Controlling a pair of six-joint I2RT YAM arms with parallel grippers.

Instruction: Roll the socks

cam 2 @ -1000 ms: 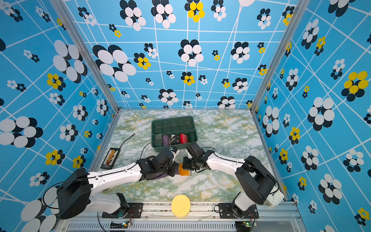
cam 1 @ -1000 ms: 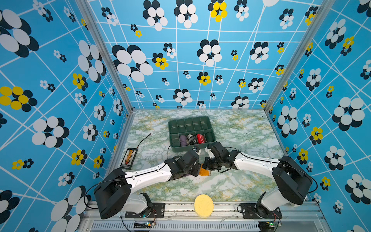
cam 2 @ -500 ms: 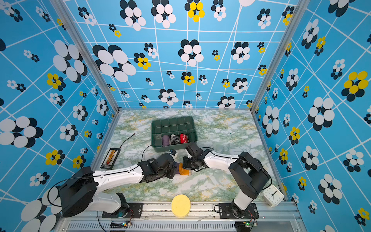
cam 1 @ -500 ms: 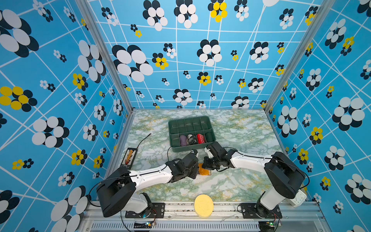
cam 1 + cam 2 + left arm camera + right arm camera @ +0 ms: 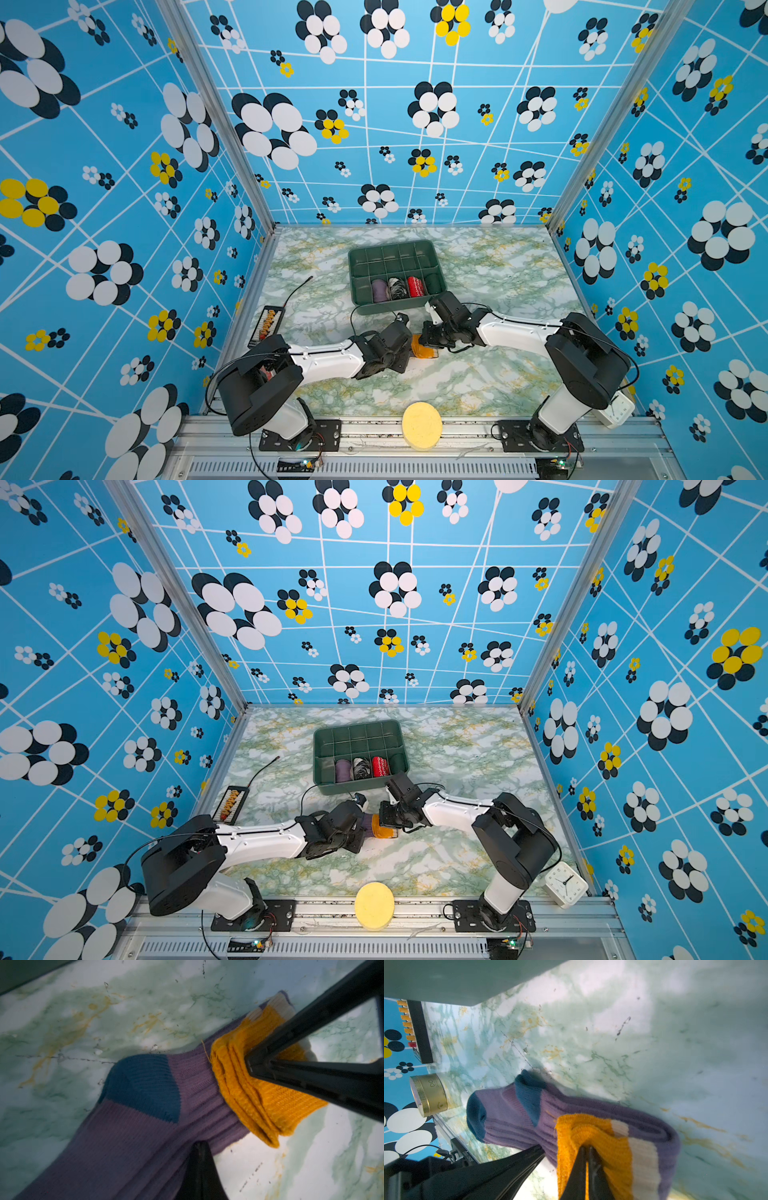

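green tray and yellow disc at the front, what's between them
The socks, in both top views, with the right gripper shut on them and the shut left gripper touching them.

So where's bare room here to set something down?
Bare marble: behind the green tray to the back wall; right of it; front strip by the yellow disc. Crowded: before the tray, where left end effector and right end effector pinch the socks.

end effectors clamped: left (image 5: 200,1147), right (image 5: 586,1150)
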